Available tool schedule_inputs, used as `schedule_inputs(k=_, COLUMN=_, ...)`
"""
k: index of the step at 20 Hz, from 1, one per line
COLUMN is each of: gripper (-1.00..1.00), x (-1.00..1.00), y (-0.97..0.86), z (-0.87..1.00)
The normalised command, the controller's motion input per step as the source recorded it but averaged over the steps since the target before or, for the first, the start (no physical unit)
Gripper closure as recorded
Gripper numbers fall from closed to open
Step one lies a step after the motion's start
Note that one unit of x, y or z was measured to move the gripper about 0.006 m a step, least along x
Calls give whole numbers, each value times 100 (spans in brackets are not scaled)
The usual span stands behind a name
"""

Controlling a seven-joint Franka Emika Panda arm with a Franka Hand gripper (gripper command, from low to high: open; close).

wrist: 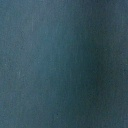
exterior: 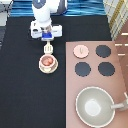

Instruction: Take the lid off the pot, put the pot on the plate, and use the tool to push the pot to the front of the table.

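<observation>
The pot [exterior: 48, 61], pinkish-tan with reddish contents, sits uncovered on the cream plate [exterior: 42, 68] on the black table [exterior: 25, 95]. The pink lid [exterior: 81, 51] lies on the stove panel at its upper left corner. My gripper [exterior: 47, 39] hangs just above the pot toward the exterior view's top, shut on the handle of the cream-white tool [exterior: 48, 49]. The tool's wide head points down at the pot's far rim and is touching or nearly touching it. The wrist view shows only a dark blue-grey blur.
The pinkish-brown stove panel [exterior: 120, 85] fills the exterior view's right, with three black burners [exterior: 103, 51] and a large grey sink basin with a tap at the bottom right. Black table stretches below and left of the plate.
</observation>
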Motion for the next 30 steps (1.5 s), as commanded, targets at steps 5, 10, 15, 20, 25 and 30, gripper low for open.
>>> schedule_inputs(k=5, gripper=100, x=67, y=13, z=13)
schedule_inputs(k=10, gripper=100, x=62, y=9, z=42)
schedule_inputs(k=15, gripper=100, x=88, y=11, z=61)
schedule_inputs(k=20, gripper=100, x=85, y=18, z=37)
schedule_inputs(k=25, gripper=100, x=-63, y=19, z=65)
schedule_inputs(k=30, gripper=100, x=-99, y=19, z=45)
